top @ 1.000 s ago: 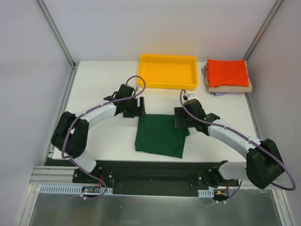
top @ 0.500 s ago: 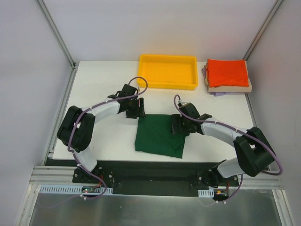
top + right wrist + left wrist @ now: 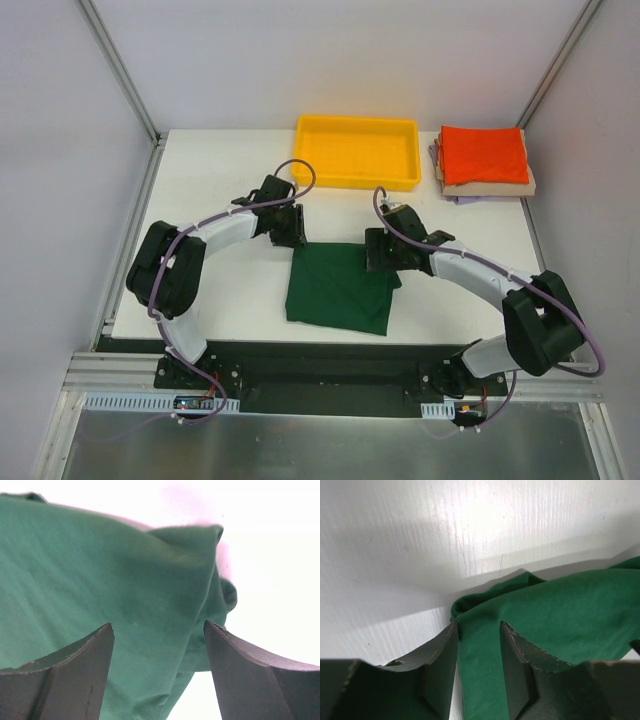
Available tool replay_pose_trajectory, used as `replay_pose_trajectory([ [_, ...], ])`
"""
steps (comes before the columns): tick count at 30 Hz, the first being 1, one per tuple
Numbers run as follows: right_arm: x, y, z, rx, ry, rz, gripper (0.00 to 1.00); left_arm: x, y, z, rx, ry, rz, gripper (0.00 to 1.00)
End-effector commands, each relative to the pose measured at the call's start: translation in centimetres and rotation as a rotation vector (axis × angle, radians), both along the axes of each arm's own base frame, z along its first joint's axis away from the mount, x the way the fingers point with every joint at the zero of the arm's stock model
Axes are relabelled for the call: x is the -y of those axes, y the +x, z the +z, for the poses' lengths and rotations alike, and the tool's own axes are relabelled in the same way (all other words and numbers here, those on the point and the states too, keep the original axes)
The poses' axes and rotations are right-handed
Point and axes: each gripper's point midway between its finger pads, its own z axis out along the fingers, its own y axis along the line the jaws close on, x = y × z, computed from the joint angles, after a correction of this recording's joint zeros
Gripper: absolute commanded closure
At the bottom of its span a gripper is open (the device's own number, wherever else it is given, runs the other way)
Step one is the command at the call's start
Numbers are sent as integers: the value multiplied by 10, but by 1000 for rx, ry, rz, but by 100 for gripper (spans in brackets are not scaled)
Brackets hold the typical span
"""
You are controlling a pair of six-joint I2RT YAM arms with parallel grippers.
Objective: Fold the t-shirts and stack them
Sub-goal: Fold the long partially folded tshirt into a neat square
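The dark green t-shirt is lying folded into a rough rectangle on the white bench, towards the middle of its near edge. The left gripper is hanging low over the shirt's far left corner, its jaws a little apart with green cloth showing in the narrow gap between them. The right gripper is hovering at the shirt's far right corner, where the cloth is bunching into a small fold, and its jaws are standing wide apart and holding nothing. In the far right corner an orange-red folded shirt is sitting on a tan one, with a lavender one peeking out beneath. A yellow plastic tray is sitting against the far edge, just beside that stack.
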Motion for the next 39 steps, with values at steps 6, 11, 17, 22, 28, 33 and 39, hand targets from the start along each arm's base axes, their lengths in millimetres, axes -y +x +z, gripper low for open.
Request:
replay_pose_trajectory([
  [6,-8,47,7,24,-4,-16,32,2,20,2,22,1,8,81],
  [11,-5,52,8,42,-12,-52,72,3,20,10,36,-12,3,100],
  [17,-1,33,43,117,74,-47,90,-5,1,37,93,-44,-1,100],
  [22,-23,-3,82,169,297,89,94,-16,-25,74,196,-116,31,100],
  [28,-41,-43,109,187,549,168,99,-32,-73,95,301,-228,73,100],
  [33,-42,-56,108,177,681,93,99,-41,-94,111,409,-294,75,100],
  [39,-13,-41,88,246,662,-136,99,-30,-81,121,438,-310,38,100],
])
